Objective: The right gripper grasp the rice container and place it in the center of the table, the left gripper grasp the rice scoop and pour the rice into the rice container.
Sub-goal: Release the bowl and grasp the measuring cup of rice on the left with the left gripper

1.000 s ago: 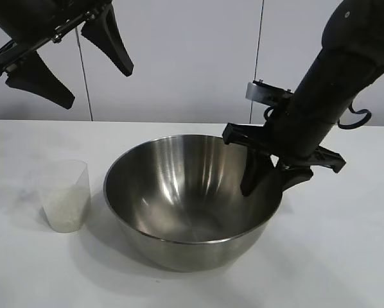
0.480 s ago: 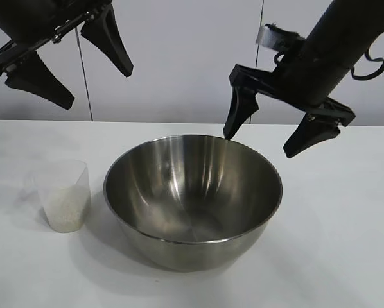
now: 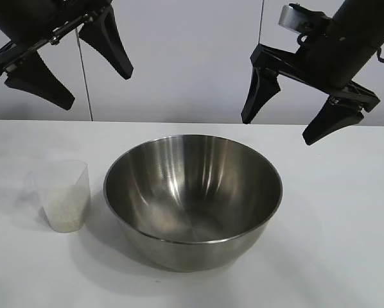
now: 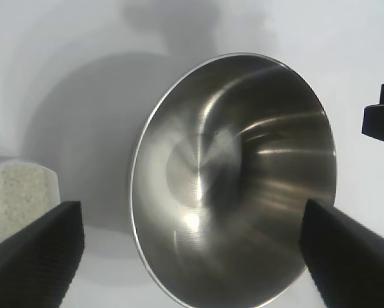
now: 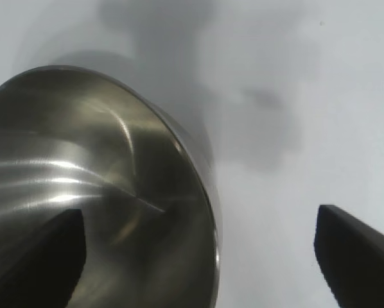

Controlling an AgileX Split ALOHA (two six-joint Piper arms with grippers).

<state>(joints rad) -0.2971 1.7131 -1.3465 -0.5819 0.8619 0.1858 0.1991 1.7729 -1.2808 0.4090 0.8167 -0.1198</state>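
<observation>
We saw the right gripper [image 3: 306, 120] hanging above the far right rim of the rice container [image 3: 192, 199], its fingers spread wide and holding nothing, clear of the steel. The left gripper [image 3: 67, 70] hung high over the left side of the table [image 3: 346, 244], its fingers likewise spread wide and empty. Below it and nearer the camera stood the rice scoop [image 3: 63, 196], upright, just beside the bowl's left wall but apart from it, with rice [image 3: 66, 212] filling its lower part. The bowl sat empty near the table's middle.

We judged the placing done and the scoop pickup next. The cup looked light and thin-walled, so a finger coming down off-centre could tip it and spill grains across the table. Closing hard might squash it or squirt it out of the grip. With the bowl so near, the inner finger could also knock the rim and shift it.
</observation>
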